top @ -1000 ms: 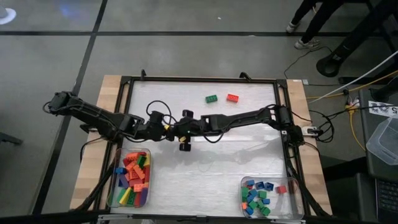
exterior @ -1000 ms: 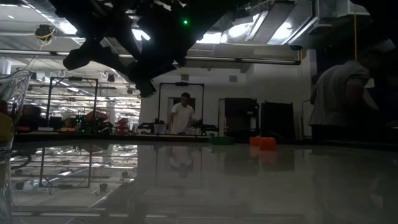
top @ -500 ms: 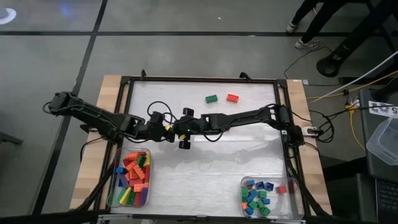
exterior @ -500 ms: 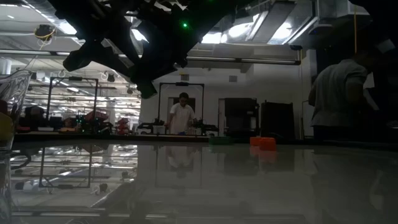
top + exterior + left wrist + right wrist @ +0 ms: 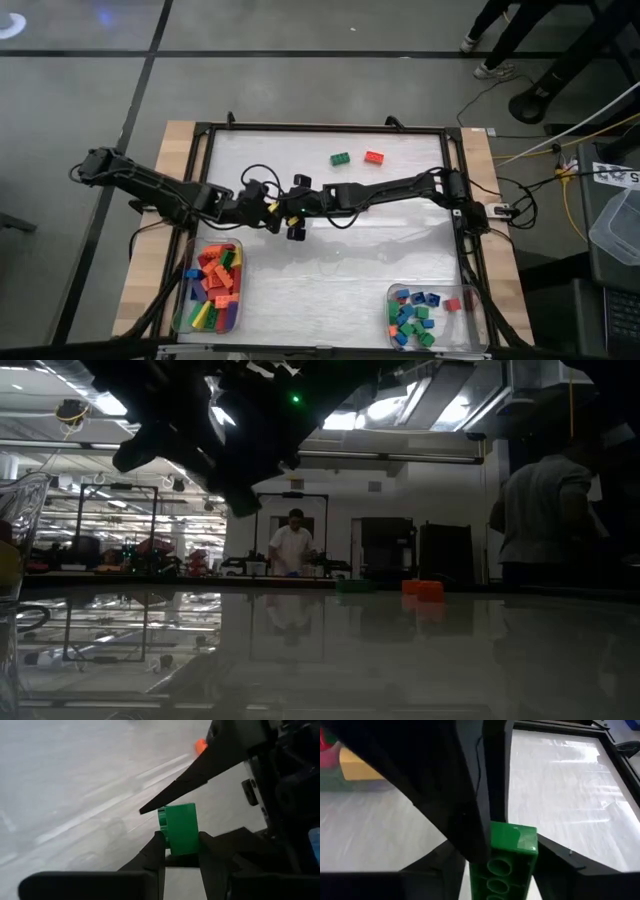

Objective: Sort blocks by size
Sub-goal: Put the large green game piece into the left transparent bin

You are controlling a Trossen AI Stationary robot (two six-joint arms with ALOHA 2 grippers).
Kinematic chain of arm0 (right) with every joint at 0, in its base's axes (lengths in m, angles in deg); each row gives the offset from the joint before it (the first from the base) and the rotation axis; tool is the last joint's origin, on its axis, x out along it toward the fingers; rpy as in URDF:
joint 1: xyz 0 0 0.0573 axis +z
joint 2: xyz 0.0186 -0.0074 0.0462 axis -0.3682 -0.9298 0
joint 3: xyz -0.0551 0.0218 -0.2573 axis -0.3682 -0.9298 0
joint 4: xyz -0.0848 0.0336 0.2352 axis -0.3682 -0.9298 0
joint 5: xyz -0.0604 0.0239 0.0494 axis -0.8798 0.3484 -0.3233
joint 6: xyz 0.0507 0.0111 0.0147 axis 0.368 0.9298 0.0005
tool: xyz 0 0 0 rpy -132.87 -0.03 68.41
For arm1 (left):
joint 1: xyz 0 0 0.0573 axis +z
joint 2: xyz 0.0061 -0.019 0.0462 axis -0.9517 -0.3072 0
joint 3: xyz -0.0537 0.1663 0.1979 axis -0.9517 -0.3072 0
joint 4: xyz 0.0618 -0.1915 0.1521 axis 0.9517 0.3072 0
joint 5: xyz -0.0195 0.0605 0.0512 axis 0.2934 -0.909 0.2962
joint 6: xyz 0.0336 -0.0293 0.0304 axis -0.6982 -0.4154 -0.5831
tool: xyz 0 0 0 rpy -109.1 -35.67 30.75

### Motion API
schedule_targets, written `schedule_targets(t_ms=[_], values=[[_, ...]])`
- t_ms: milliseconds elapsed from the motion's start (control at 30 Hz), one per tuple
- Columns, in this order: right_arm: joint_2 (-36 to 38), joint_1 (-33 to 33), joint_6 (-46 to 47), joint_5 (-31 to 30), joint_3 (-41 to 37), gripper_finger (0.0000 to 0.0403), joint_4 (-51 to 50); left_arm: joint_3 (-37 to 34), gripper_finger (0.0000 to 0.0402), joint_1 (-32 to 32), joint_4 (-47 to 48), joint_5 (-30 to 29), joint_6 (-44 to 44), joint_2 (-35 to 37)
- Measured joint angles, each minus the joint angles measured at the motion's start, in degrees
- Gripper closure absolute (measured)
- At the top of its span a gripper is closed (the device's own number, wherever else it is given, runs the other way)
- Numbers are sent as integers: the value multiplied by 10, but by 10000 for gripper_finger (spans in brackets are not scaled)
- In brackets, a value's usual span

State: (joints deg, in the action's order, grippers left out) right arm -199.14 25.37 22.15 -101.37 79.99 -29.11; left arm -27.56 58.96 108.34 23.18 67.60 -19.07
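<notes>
Mid-table, above the surface, a handover is in hand: the left gripper (image 5: pixel 181 851) pinches a green block (image 5: pixel 181 829), while the right gripper (image 5: pixel 502 857) has spread its fingers beside the same block. Next, I judge, the right arm must back clear so the left can carry the block to the left tray (image 5: pixel 182 300). Since a second ago the left fingers have closed and the right have loosened.

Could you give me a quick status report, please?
Left gripper clamped on green block, mid-table, above the surface. Right gripper meets it there. Nothing in the way.
</notes>
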Motion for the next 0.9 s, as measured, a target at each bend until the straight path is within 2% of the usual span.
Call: schedule_targets(t_ms=[267,433,500,633,767,833,900], values=[[9,0,-1,0,3,151,-28,-1,331,1,15,16,-60,44],[45,-4,-30,-5,3,148,-129,-1,330,1,78,82,-72,106],[62,-5,-31,-6,3,150,-186,-1,329,1,106,142,-77,137],[82,-5,-72,-7,3,154,-316,-1,329,-8,143,335,-87,191],[86,-5,-78,-8,3,154,-425,-1,321,-40,154,497,-54,229],[86,-5,-75,-7,2,154,-470,-1,314,-63,170,536,-39,240],[87,-5,-74,-6,-6,155,-496,-1,306,-87,197,538,-13,246]])
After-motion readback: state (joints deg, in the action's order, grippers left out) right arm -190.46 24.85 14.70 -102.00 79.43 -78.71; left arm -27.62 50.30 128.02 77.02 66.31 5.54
